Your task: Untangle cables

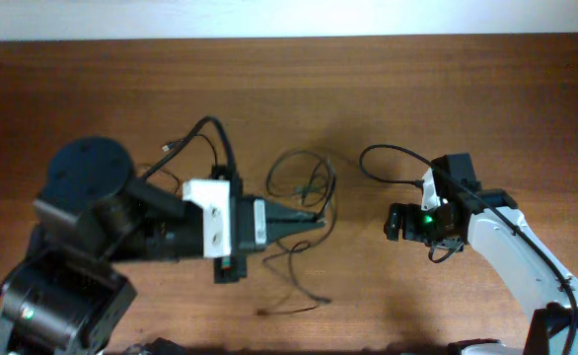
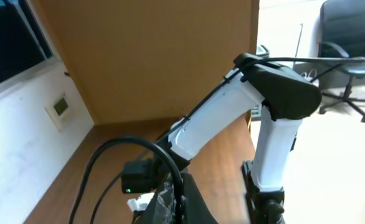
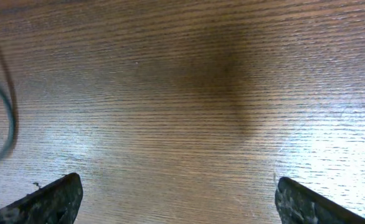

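Note:
The cables (image 1: 304, 182) are thin black cords lying in loose loops at the table's middle, with strands trailing toward the front (image 1: 299, 286). My left gripper (image 1: 319, 223) points right, its fingers together in a point at the loops' lower right. In the left wrist view the fingers (image 2: 176, 202) look shut near a black arm cable, which arcs up to the left (image 2: 117, 142). My right gripper (image 1: 396, 223) hovers right of the loops. In the right wrist view it (image 3: 179, 199) is wide open over bare wood, with an arm cable at the left edge.
The wooden table (image 1: 417, 89) runs to a pale wall at the back. Thicker black arm cables (image 1: 383, 153) arc over the left arm (image 1: 215, 133) and beside the right arm. A thin cord end (image 1: 168, 148) lies behind the left arm. The right arm (image 2: 232, 112) fills part of the left wrist view.

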Robot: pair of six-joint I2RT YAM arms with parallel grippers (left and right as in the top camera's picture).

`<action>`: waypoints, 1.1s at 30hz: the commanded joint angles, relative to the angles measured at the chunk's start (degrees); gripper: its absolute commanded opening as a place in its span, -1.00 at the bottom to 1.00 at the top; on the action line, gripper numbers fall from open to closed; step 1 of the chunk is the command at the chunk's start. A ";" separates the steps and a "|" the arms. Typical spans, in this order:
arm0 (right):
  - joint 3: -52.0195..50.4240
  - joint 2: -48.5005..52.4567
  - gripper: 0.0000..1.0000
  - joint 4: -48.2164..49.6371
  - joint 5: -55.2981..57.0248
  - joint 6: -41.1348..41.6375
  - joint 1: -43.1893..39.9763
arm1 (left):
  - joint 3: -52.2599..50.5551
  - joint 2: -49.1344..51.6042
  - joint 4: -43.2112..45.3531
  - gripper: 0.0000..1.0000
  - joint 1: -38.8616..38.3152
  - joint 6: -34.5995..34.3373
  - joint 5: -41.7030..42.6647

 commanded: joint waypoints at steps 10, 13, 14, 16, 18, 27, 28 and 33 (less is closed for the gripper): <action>-0.28 0.20 0.97 0.00 0.52 0.02 -0.22 | 0.98 4.81 -2.21 -1.00 0.20 2.84 -2.43; -0.28 0.20 0.97 0.00 0.52 0.02 -0.22 | 0.98 4.74 -1.07 -1.00 0.20 -1.16 -13.66; -0.28 0.20 0.97 0.00 0.52 0.02 -0.22 | 0.98 4.31 1.25 -1.00 0.20 -7.78 -21.92; -0.28 0.20 0.97 0.00 0.52 0.02 -0.22 | 0.98 2.43 8.22 -1.00 0.20 -16.26 -34.77; -0.28 0.20 0.97 0.00 0.52 0.02 -0.22 | 0.98 -0.26 16.98 -1.00 0.20 -22.69 -45.66; -0.28 0.20 0.97 0.00 0.52 0.02 -0.22 | 0.98 -3.69 10.88 -1.00 0.20 -25.16 -67.30; -0.28 0.20 0.97 0.00 0.52 0.02 -0.22 | 0.98 -3.26 10.75 -1.00 0.20 -26.25 -70.31; -0.28 0.20 0.97 -0.44 -3.63 -0.04 -0.22 | 0.98 -2.47 18.60 -1.00 0.20 -40.50 -80.11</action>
